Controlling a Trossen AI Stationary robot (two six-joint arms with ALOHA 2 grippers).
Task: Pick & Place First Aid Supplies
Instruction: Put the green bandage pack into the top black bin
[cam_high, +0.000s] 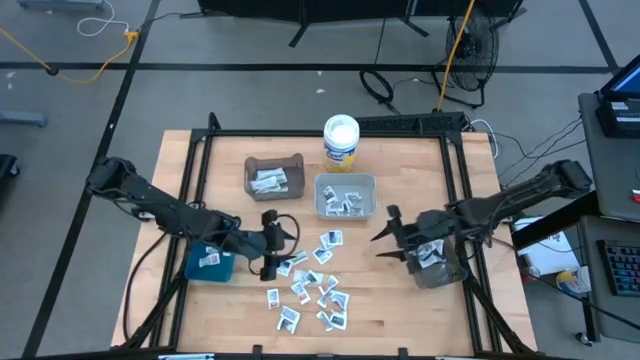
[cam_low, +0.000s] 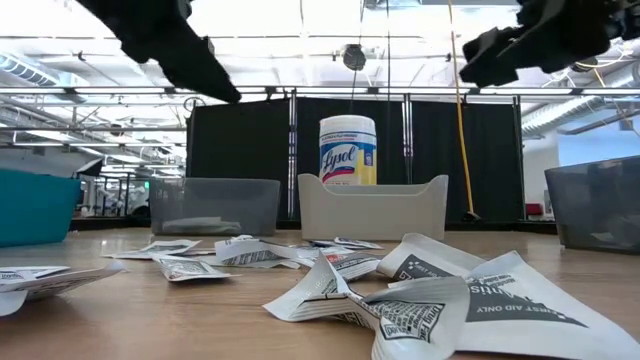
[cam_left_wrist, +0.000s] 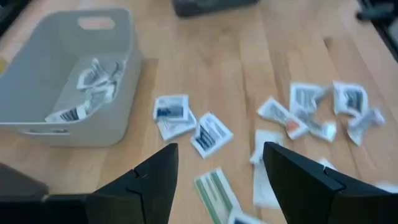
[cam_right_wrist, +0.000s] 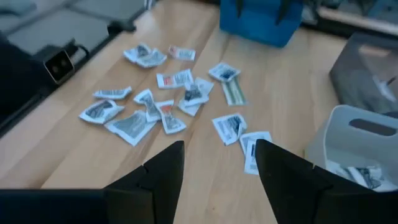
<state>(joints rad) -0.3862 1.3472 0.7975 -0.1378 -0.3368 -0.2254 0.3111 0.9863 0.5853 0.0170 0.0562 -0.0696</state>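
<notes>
High view: the first aid supplies (cam_high: 312, 285) are scattered on the table (cam_high: 400, 300) in front of the white bin (cam_high: 345, 196); more lie inside it. The left gripper (cam_high: 271, 245) is held at the pile's left edge, the right gripper (cam_high: 388, 238) right of it.

Low view: packets lie before the white bin.

Wrist views: both pairs of fingers are spread, nothing between them.
</notes>
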